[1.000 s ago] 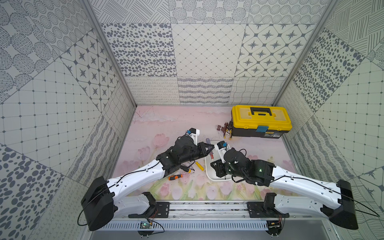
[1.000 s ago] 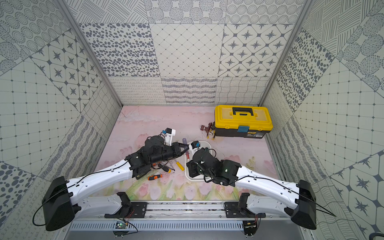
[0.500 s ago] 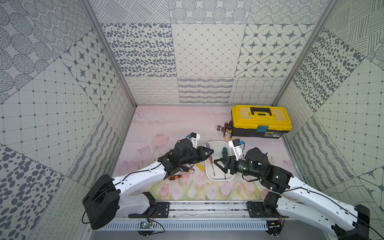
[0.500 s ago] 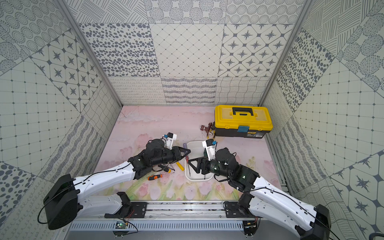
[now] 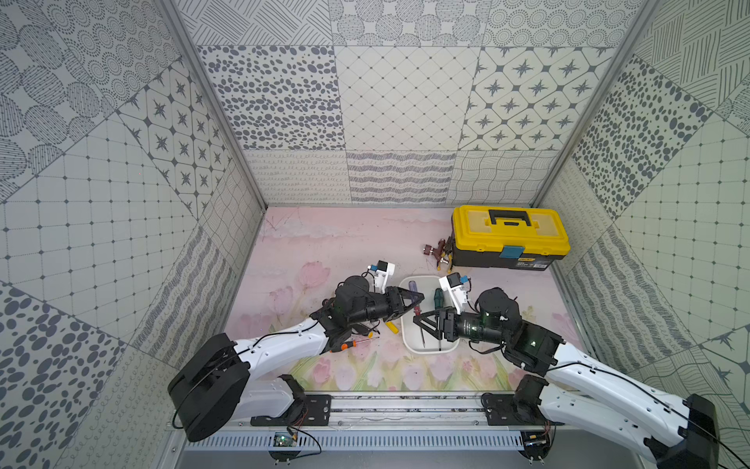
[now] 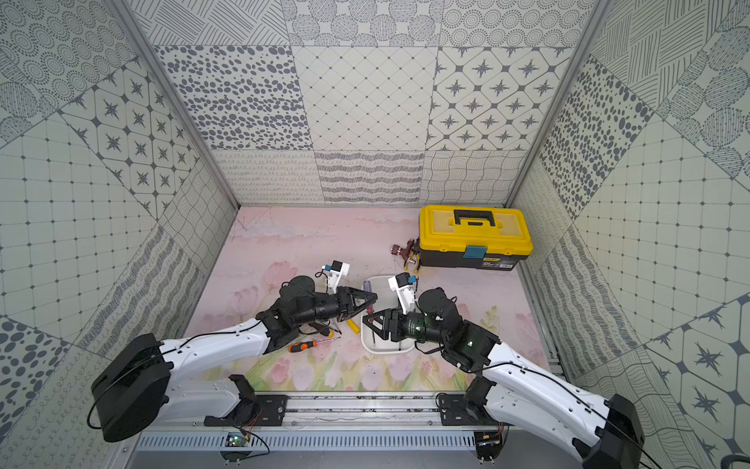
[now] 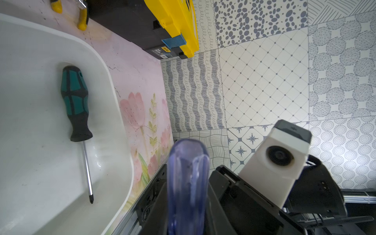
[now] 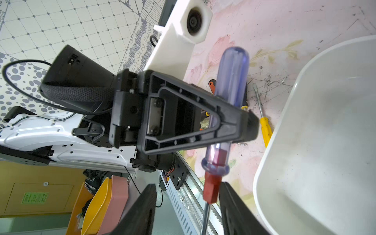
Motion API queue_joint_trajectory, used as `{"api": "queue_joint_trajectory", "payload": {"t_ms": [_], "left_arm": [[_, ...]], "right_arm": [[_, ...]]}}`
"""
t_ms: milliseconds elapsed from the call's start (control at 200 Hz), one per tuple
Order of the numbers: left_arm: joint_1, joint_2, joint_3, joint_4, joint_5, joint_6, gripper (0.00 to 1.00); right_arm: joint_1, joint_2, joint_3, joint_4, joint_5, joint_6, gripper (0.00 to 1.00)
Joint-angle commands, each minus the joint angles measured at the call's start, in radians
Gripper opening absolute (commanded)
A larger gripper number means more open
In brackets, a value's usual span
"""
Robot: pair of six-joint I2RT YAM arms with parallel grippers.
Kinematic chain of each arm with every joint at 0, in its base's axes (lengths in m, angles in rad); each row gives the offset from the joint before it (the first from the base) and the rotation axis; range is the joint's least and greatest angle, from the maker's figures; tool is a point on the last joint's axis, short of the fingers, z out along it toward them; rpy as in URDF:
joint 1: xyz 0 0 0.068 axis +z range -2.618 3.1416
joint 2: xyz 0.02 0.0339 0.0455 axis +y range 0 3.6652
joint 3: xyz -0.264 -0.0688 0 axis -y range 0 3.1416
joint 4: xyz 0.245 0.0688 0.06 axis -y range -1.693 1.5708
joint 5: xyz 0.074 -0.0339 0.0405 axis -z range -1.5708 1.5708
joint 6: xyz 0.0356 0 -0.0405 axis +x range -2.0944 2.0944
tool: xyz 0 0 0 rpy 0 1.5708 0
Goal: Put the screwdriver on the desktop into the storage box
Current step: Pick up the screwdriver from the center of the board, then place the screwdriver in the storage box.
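While the left gripper [image 5: 416, 302] clamps the clear-handled screwdriver [image 8: 232, 81] by the storage box [image 8: 325, 132] rim and the right gripper [image 8: 187, 205] gapes around its red collar, a sloppy release could drop it outside.

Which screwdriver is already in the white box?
The green-and-black-handled one, lying flat on the storage box floor. The clear blue one is gripped by the left hand; the orange one and yellow one lie on the desktop.
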Motion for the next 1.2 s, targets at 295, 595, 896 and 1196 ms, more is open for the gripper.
{"api": "queue_joint_trajectory", "payload": {"t_ms": [295,595,896,1196], "left_arm": [[0.003,-0.032,-0.022,0.191,0.052,-0.019,0.0],[0.001,-0.099,0.061,-0.336,-0.161,0.173,0.55],[-0.01,-0.147,0.217,-1.17,-0.78,0.328,0.59],[-0.008,-0.108,0.136,-1.193,-0.775,0.322,0.63]], "right_arm": [[-0.009,0.055,0.003,0.042,-0.018,0.0,0.13],[-0.009,0.039,0.056,-0.118,0.125,-0.046,0.0],[-0.009,0.277,0.151,-0.377,0.342,-0.05,0.0],[-0.02,0.491,0.26,-0.377,0.421,-0.068,0.0]]}}
